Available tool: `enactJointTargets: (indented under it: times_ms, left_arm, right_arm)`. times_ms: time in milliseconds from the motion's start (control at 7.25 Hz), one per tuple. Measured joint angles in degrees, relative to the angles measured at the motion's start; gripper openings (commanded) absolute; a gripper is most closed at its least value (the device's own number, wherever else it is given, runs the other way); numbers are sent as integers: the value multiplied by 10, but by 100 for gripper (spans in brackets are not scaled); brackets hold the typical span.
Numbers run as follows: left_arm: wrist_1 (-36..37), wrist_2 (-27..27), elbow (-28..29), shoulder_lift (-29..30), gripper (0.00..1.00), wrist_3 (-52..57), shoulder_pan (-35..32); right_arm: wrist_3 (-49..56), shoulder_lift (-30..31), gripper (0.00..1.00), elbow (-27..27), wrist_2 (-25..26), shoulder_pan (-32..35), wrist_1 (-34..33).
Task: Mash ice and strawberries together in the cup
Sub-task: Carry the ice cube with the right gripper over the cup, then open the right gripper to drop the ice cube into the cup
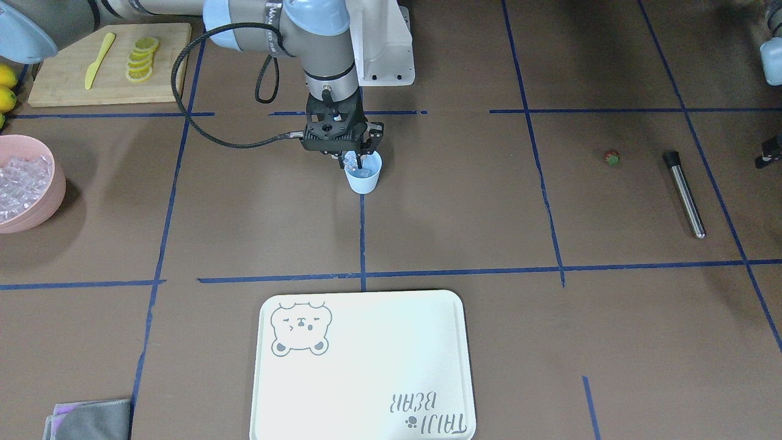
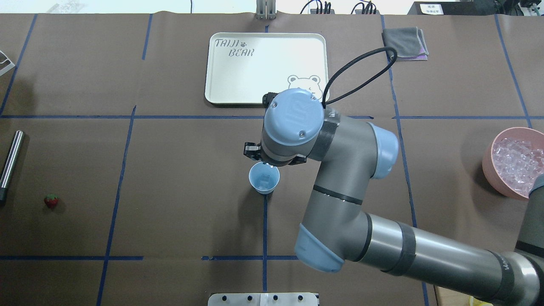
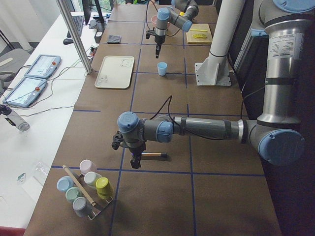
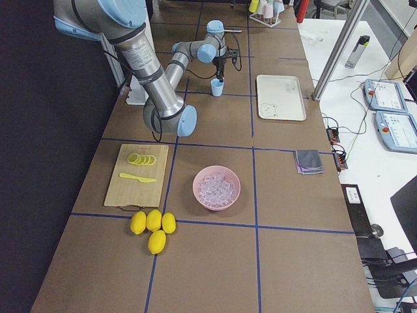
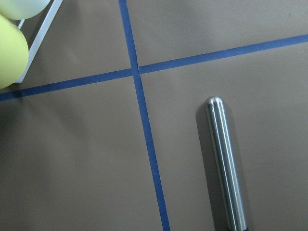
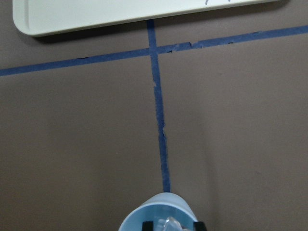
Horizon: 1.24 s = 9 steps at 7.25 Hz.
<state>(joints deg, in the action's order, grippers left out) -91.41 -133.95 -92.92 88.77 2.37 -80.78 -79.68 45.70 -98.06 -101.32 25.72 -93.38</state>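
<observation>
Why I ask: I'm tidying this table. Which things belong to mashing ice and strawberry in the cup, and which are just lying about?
For the job:
cup, ice in the pink bowl, strawberry, metal rod (likely the masher).

Lying about:
tray, grey cloth, cutting board, lemon slices, yellow knife, whole lemons, spare coloured cups.

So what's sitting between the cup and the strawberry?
Nothing: only bare brown table crossed by one blue tape line, seen in the overhead view. The strawberry lies far to the left of the cup.
</observation>
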Motion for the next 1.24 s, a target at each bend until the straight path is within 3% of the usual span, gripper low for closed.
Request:
enactJointTargets:
  times_ms: [138, 276, 965, 1241]
  left_arm:
    - [0, 0, 1, 0, 100, 0, 3]
    - [0, 0, 1, 0, 100, -1, 5]
    - [0, 0, 0, 0, 100, 0, 7]
    - [2, 1, -2, 1, 100, 0, 7]
  right_arm:
    - [-5, -3, 76, 4, 7, -9, -1]
    - [-7, -2, 98, 7, 11, -15, -4]
    - [1, -4, 99, 8, 13, -15, -9]
    - [62, 0, 99, 7, -38, 51, -23]
